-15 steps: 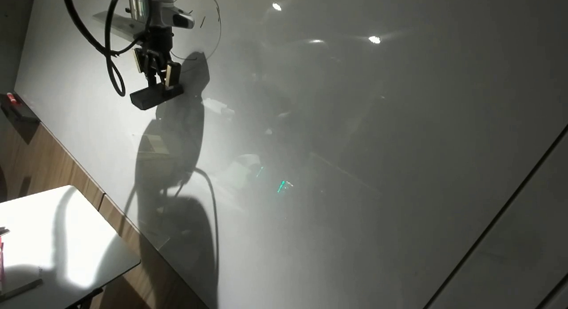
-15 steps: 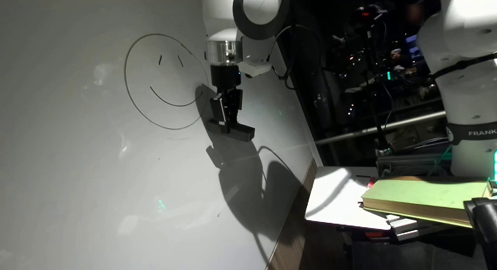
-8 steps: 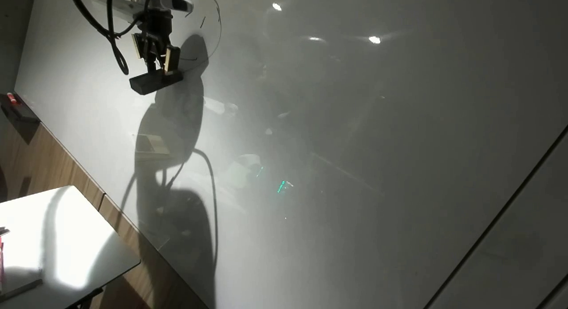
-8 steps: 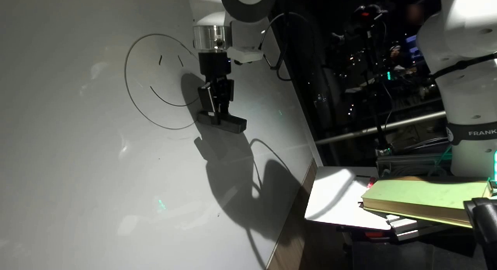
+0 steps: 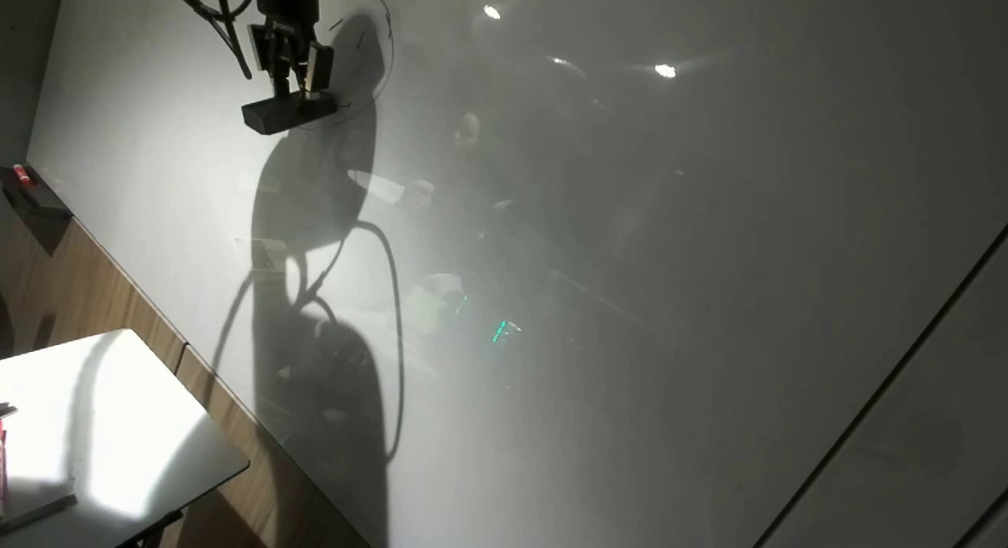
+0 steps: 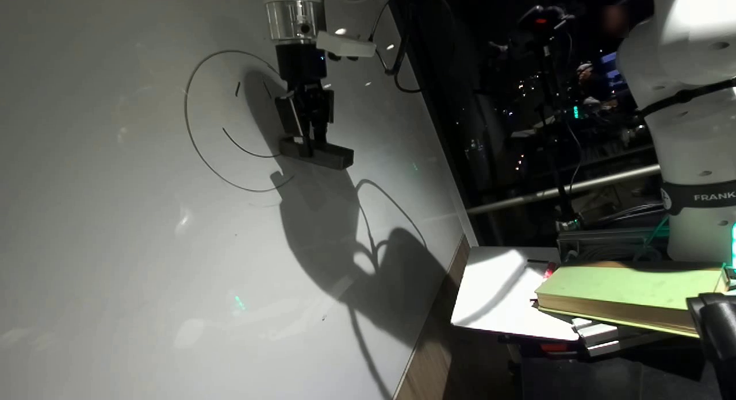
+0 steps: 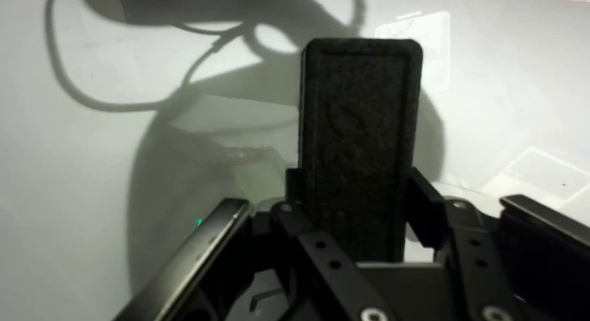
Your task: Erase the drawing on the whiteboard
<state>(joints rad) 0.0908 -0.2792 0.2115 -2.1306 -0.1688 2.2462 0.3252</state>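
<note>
Wrist view: shows a black block (image 7: 362, 104) pinched in the gripper (image 7: 357, 192). On the whiteboard (image 6: 144, 245), in both exterior views, shows the drawing (image 6: 230, 137): thin dark circle, eye strokes, curved mouth, partly hidden by the gripper. At the whiteboard's edge, in an exterior view, shows a dark tray (image 5: 46, 200) bearing a red thing (image 5: 22, 175).

Exposure is uneven: in an exterior view the dim grey whiteboard (image 5: 630, 241) carries white glints (image 5: 665, 71) and green reflections (image 5: 499, 331), while the counter (image 5: 146, 422) is overexposed across its middle and shaded toward its right corner. A large robot shadow (image 5: 315, 190) covers part of the drawing (image 6: 248, 153) and runs past that corner; beyond the counter's top edge, in an exterior view, the background (image 6: 494, 158) is near black. Wrist view is brighter, its shadows soft-edged, the end effector (image 7: 357, 192) underexposed.
</note>
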